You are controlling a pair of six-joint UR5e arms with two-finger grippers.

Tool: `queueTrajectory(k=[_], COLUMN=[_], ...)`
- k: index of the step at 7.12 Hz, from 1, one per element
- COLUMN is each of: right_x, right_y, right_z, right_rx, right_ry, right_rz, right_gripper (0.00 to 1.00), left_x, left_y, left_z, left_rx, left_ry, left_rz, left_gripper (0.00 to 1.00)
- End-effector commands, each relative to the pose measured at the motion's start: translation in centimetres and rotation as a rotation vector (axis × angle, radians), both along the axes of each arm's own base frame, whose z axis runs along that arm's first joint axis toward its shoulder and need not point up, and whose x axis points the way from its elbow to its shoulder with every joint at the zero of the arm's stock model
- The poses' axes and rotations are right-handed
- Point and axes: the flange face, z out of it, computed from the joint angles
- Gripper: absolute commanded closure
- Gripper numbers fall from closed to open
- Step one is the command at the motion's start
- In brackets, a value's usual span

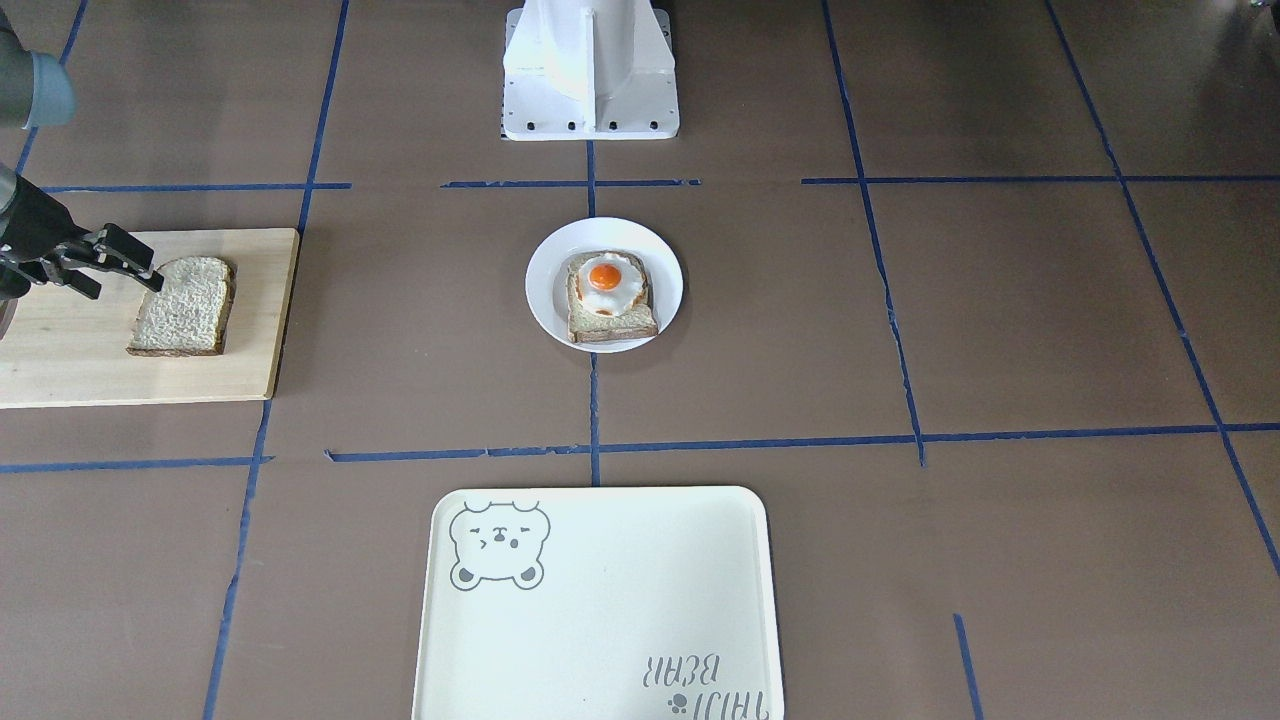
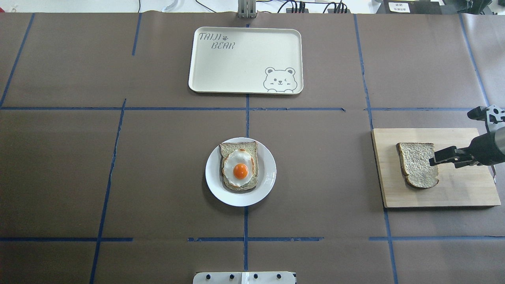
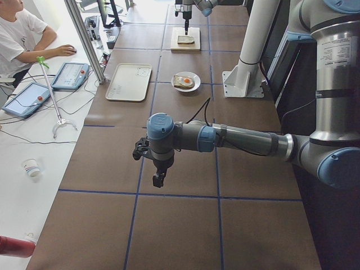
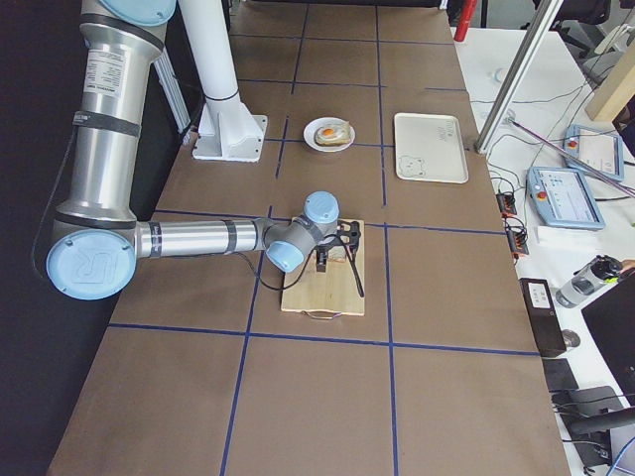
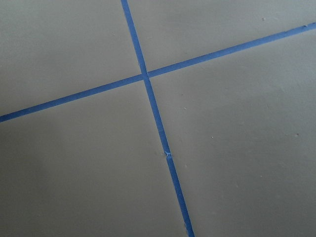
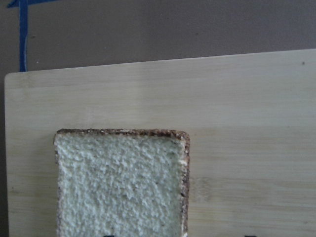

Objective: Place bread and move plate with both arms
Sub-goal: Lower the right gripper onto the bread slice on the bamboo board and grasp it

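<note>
The plain bread [image 2: 417, 164] lies flat on a wooden cutting board [image 2: 461, 189] at the table's right side; it also shows in the front view [image 1: 185, 305] and fills the lower left of the right wrist view [image 6: 121, 182]. My right gripper [image 2: 442, 161] is open and hovers at the slice's side edge, holding nothing. The white plate [image 2: 268, 179] sits at the table's centre with a slice topped by a fried egg [image 2: 239, 165] on it. My left gripper [image 3: 158, 181] points down over bare table, far from the plate; I cannot tell whether it is open or shut.
The cream bear tray [image 2: 244, 59] lies beyond the plate, at the far side of the table. The white pedestal [image 1: 590, 70] stands at the robot's side. Blue tape lines [image 5: 148, 84] cross the brown table. An operator [image 3: 19, 34] sits beside the table.
</note>
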Motion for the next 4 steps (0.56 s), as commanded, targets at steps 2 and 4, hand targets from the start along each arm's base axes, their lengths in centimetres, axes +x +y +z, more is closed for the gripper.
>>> queueTrajectory(k=[2, 4], right_x=[-1.11, -1.21], right_y=[-0.35, -0.28], right_z=[0.27, 1.15], right_rx=[-0.028, -0.044], right_ry=[-0.001, 0.01], right_rz=[0.007, 0.007], right_gripper=[0.16, 0.2], left_x=[0.0, 0.0], left_y=[-0.08, -0.08], left_z=[-0.12, -0.65], left_rx=[0.002, -0.006], left_ry=[0.0, 0.002], left_rz=[0.0, -0.02], left_gripper=[0.0, 0.0])
